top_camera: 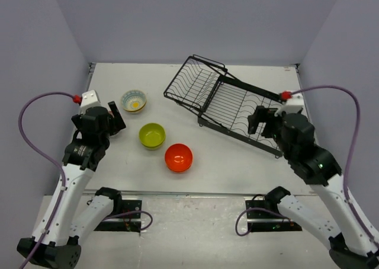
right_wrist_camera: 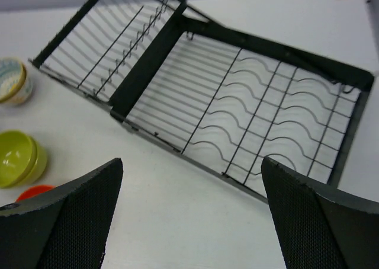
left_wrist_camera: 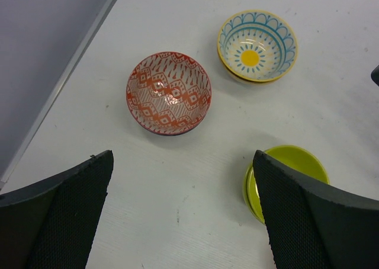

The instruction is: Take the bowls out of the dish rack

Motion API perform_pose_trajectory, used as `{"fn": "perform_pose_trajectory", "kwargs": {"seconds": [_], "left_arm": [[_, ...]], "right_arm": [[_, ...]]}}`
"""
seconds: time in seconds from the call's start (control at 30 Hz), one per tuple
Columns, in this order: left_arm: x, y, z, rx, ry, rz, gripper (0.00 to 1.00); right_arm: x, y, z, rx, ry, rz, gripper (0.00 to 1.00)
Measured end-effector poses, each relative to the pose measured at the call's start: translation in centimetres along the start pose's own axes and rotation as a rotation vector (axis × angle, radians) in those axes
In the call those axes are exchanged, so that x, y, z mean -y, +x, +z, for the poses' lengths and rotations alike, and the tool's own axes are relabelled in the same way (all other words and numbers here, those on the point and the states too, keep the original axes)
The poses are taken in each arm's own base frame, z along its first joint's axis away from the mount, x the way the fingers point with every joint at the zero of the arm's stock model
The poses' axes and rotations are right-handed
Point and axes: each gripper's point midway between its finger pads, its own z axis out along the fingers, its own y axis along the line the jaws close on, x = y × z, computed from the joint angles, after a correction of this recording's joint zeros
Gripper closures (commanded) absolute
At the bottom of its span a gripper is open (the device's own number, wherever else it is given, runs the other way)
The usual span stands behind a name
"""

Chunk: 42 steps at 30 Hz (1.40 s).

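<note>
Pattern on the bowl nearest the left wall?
The bowl has orange-red geometric print on white; left wrist view.

entry: readable text, labels, brands, numbers, signs. we find none in any of the three views. the patterned bowls [left_wrist_camera: 169, 93], upper middle of the left wrist frame, carry painted ornament only.
</note>
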Motion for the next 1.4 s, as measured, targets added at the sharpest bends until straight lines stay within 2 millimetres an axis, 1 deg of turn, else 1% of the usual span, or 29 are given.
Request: {"fn": "perform_pose_trajectory", "kwargs": {"seconds": [0.1, 0.17, 0.27, 0.33, 0.57, 0.7, 0.83, 1.0, 1.4], "left_arm": [[0.2, -1.1, -0.3, 0.016, 0.007, 0.003, 0.00], [0.1, -1.7, -0.9, 0.033, 0.014, -0.005, 0.00], [-0.4, -2.3, -2.2, 0.063, 0.027, -0.023, 0.00], [-0.8, -2.6, -3.0, 0.081, 0.037, -0.035, 0.00], [-2.2, -2.6, -6.1, 0.133, 0.078, -0.068, 0.00], [-2.8, -2.3, -7.8, 0.151, 0.113, -0.081, 0.00], [-3.3, -2.7, -9.1, 0.185, 0.138, -0.102, 0.00], [-3.4, -2.5, -9.3, 0.181, 0.143, -0.100, 0.00], [-3.4, -2.2, -9.3, 0.169, 0.140, -0.093, 0.00]], "right_arm": [[3.3, -1.4, -3.6, 0.127, 0.092, 0.053, 0.01], [5.2, -1.9, -6.0, 0.192, 0.133, 0.094, 0.01], [6.5, -1.8, -8.5, 0.245, 0.133, 0.123, 0.01], [6.8, -1.5, -9.3, 0.251, 0.123, 0.127, 0.01], [7.3, 0.4, -9.6, 0.193, 0.127, 0.100, 0.01], [7.5, 1.2, -10.3, 0.197, 0.106, 0.104, 0.01], [7.7, 2.0, -10.5, 0.204, 0.096, 0.107, 0.01], [7.8, 2.7, -10.2, 0.190, 0.101, 0.101, 0.01], [7.8, 2.8, -10.1, 0.190, 0.102, 0.097, 0.01]]}}
